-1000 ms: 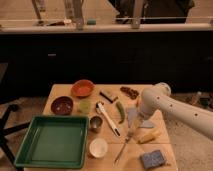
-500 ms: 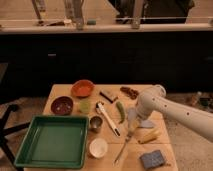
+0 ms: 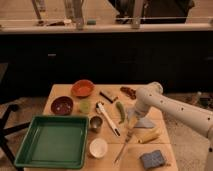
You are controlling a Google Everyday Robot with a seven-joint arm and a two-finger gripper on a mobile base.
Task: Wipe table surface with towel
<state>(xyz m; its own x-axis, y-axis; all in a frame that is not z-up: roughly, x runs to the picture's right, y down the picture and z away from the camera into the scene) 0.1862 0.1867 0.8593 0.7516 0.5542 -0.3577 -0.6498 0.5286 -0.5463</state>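
A pale grey towel [image 3: 143, 121] lies crumpled on the right side of the wooden table [image 3: 65, 92]. My white arm [image 3: 170, 107] reaches in from the right and bends down over it. The gripper [image 3: 133, 116] is at the towel's left edge, low over the table, beside a green vegetable [image 3: 120, 111]. The arm's wrist hides part of the towel.
On the table are an orange bowl [image 3: 82, 88], a dark red bowl [image 3: 62, 105], a green tray [image 3: 52, 141], a metal cup [image 3: 95, 123], a white cup [image 3: 98, 147], a white utensil [image 3: 107, 117], a yellow item [image 3: 148, 136], a blue sponge [image 3: 152, 159] and a fork [image 3: 122, 148]. A black chair [image 3: 7, 120] stands at the left.
The arm has shifted slightly over the towel. The towel and the other things lie where they were.
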